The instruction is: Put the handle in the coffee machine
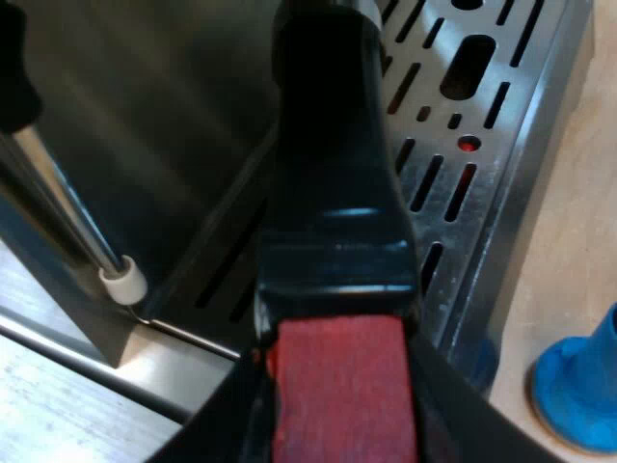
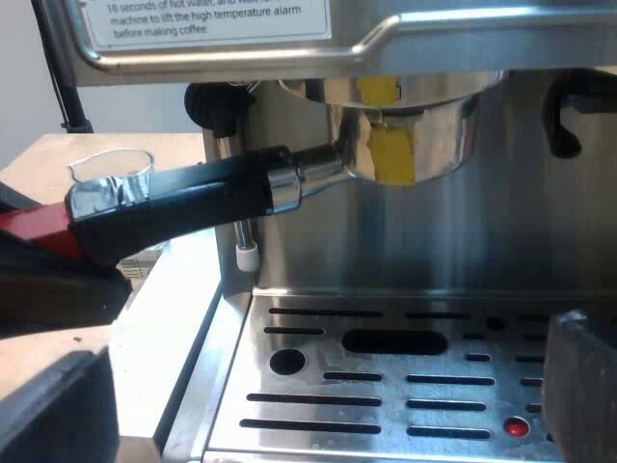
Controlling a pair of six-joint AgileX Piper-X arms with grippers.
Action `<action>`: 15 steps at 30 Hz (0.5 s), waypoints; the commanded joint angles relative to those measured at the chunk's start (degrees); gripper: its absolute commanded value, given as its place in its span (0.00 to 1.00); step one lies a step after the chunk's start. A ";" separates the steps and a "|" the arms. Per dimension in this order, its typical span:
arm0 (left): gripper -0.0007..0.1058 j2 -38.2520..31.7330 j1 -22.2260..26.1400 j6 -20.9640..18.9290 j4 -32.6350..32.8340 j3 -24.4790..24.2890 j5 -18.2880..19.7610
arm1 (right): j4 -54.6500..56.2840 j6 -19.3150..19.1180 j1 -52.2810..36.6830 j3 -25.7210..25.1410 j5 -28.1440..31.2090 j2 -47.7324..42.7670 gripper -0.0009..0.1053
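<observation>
From the left wrist, the left claw (image 1: pixel 339 424) is seen clenched on the handle (image 1: pixel 333 193), its fingers pressed against either side of the red end (image 1: pixel 337 367). The handle is held above the slotted drip tray (image 1: pixel 482 125) of the machine (image 1: pixel 145 96). A steam wand (image 1: pixel 67 203) with a white tip is seen beside the handle. A blue tamper (image 1: pixel 578 386) stands on the worktop (image 1: pixel 569 260), just beside the tray's corner.

From the right wrist, the holder (image 2: pixel 424 135) is seen raised against the underside of the machine's front, above the tray (image 2: pixel 386 386). Whether it is locked cannot be told. Its handle slopes away from the machine to the left claw (image 2: pixel 39 256), where the red end is gripped. The wand hangs just behind the handle. A measuring glass (image 2: pixel 111 166) stands on the worktop beyond it. The right claw (image 2: pixel 328 386) is released, its fingers (image 2: pixel 583 386) spread wide over the tray with nothing between them.
</observation>
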 commanded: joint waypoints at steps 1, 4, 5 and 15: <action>0.01 -0.51 0.02 -0.20 -2.38 -0.75 3.59 | -0.40 -0.90 -0.29 -0.07 -0.36 -0.26 0.86; 0.01 -0.51 0.02 -0.20 -2.80 -0.75 3.59 | -0.40 -0.90 -0.29 -0.07 -0.36 -0.26 0.86; 0.01 -0.51 0.02 -0.20 -2.96 -0.79 3.59 | -0.40 -0.90 -0.29 -0.07 -0.36 -0.26 0.86; 0.01 -0.51 0.02 -0.20 -2.97 -1.04 3.59 | 0.10 -0.90 -0.29 -0.07 -0.36 -0.26 0.86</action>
